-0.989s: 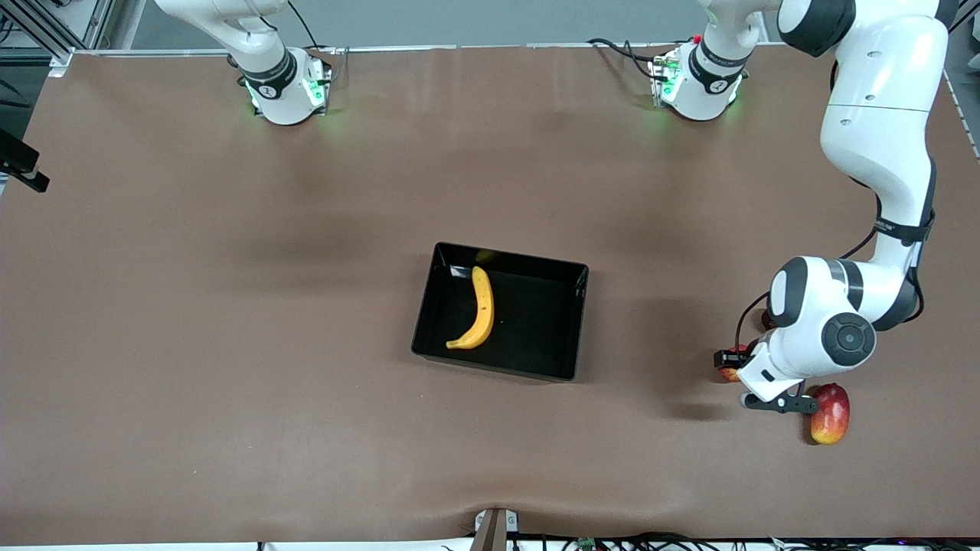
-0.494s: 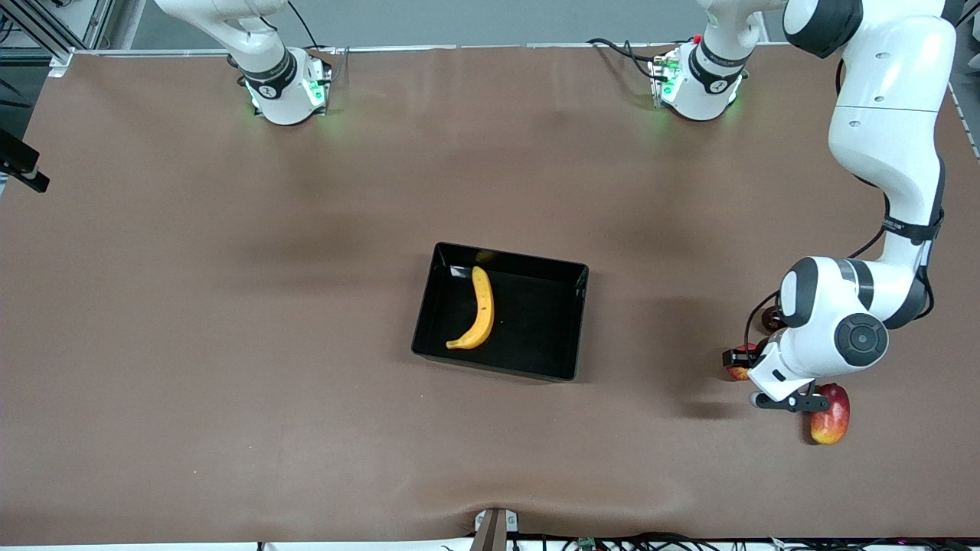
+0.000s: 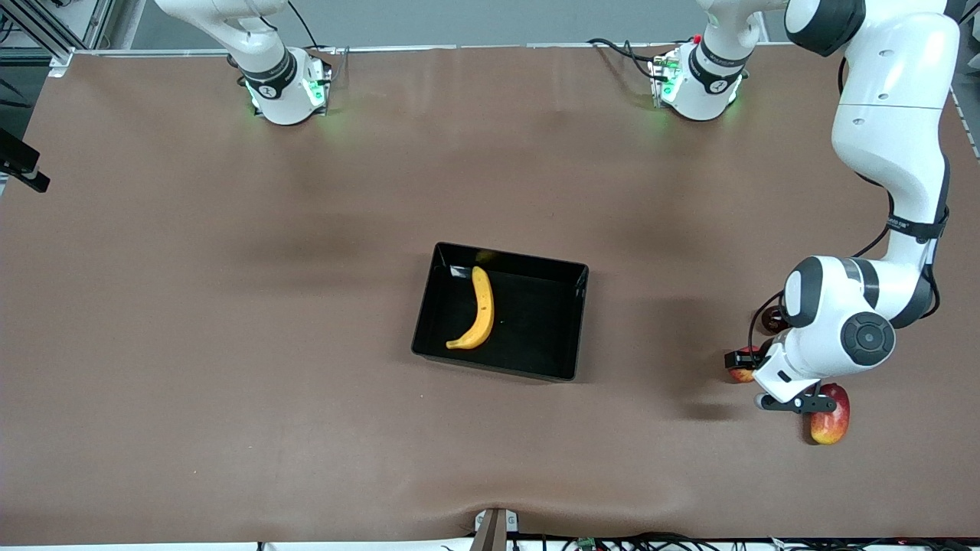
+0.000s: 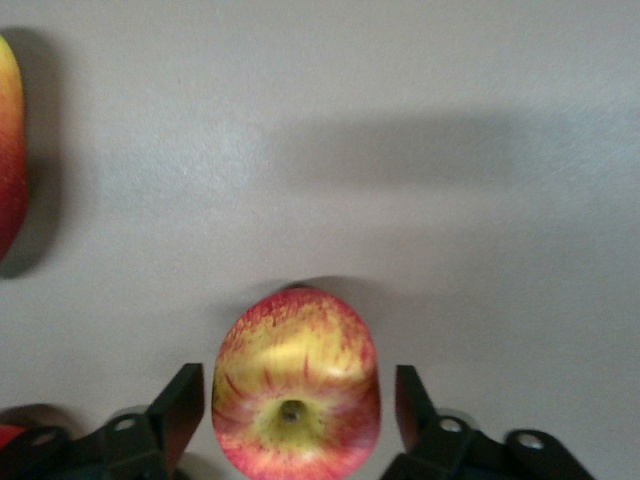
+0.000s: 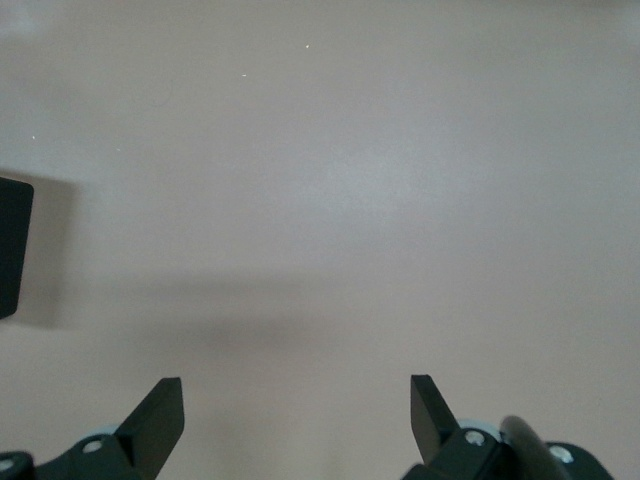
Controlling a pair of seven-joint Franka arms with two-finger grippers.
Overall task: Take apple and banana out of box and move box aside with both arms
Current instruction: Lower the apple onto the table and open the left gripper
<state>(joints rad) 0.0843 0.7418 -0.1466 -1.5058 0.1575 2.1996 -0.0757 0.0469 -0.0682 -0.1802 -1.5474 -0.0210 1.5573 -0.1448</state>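
Note:
The yellow banana (image 3: 479,310) lies in the black box (image 3: 536,325) at the middle of the table. The red apple with yellow streaks (image 3: 739,374) sits on the table toward the left arm's end, mostly hidden under the left hand. In the left wrist view the apple (image 4: 296,385) is between the fingers of my left gripper (image 4: 297,388), which is open with a gap on each side. My left gripper (image 3: 754,373) is low over the apple. My right gripper (image 5: 297,395) is open and empty over bare table, out of the front view.
An elongated red-yellow mango (image 3: 831,417) lies beside the left hand, nearer the front camera; it also shows in the left wrist view (image 4: 8,150). A small dark round fruit (image 3: 768,321) peeks out by the left arm. A box corner (image 5: 12,245) shows in the right wrist view.
The left hand has shifted a little toward the left arm's end of the table, over the apple. The banana, box and mango have not moved.

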